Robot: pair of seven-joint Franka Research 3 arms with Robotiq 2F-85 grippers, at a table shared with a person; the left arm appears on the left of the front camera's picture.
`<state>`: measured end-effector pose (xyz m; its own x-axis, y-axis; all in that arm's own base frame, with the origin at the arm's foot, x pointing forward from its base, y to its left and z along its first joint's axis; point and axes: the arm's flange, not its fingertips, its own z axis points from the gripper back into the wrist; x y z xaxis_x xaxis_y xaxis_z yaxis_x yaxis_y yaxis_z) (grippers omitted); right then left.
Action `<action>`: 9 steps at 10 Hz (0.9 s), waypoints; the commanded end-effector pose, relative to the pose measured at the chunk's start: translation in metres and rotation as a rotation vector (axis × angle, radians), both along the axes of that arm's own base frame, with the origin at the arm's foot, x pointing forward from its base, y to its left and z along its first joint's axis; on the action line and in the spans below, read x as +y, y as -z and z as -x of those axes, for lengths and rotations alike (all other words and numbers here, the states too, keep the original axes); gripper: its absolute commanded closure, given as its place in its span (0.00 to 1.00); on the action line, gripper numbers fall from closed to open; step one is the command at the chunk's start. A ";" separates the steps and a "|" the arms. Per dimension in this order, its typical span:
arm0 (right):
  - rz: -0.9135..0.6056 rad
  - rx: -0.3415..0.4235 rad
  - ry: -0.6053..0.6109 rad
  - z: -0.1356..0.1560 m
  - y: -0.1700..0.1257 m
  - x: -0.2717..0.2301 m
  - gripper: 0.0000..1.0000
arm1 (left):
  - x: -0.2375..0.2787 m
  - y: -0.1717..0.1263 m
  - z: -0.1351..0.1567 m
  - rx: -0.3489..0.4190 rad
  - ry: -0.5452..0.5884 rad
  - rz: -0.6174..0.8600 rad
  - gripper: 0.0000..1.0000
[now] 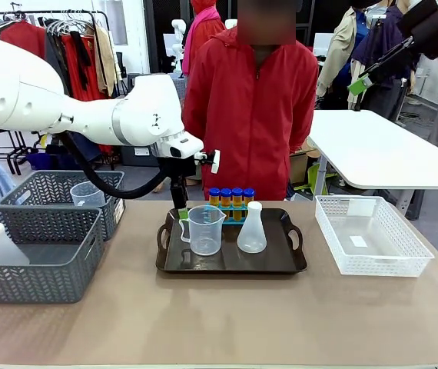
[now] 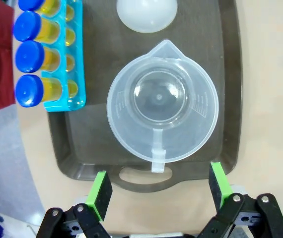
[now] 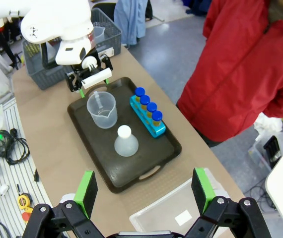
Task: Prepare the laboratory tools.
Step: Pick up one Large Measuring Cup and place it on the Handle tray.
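On a dark tray (image 1: 280, 261) stand a clear graduated jug (image 1: 205, 229), a translucent white conical flask (image 1: 251, 229) and several orange tubes with blue caps (image 1: 230, 197) in a blue rack. My left gripper (image 1: 180, 209) hangs open over the tray's left handle. In the left wrist view its gripper (image 2: 159, 186) straddles that handle, just short of the jug (image 2: 161, 101), whose handle points at it, with the flask (image 2: 146, 12) and tubes (image 2: 32, 57) beyond. My right gripper (image 3: 144, 187) is open and empty, high above the table, looking down on the jug (image 3: 102, 109), flask (image 3: 125, 141), tubes (image 3: 148, 110) and left gripper (image 3: 89, 79).
A white mesh basket (image 1: 369, 234) stands right of the tray. Two grey baskets (image 1: 42, 254) at the left hold another flask (image 1: 4, 246) and another jug (image 1: 88, 194). A person in a red jacket (image 1: 250, 108) stands at the far edge.
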<state>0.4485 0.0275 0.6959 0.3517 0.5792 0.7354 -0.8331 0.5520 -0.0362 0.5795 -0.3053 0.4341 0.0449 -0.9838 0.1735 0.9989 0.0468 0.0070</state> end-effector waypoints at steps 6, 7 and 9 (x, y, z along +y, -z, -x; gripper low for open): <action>-0.014 -0.005 -0.014 0.000 -0.001 0.000 0.00 | 0.063 -0.140 0.028 -0.114 -0.068 0.230 0.00; -0.014 -0.005 -0.014 0.000 -0.001 0.000 0.00 | 0.076 -0.159 0.025 -0.126 -0.082 0.251 0.00; -0.014 -0.005 -0.014 0.000 -0.001 0.000 0.00 | 0.095 -0.189 0.028 -0.181 -0.067 0.253 0.00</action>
<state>0.4485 0.0274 0.6959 0.3520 0.5790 0.7354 -0.8329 0.5523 -0.0362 0.5552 -0.2210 0.6181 0.0923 -0.9046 0.4160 0.9754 0.1661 0.1449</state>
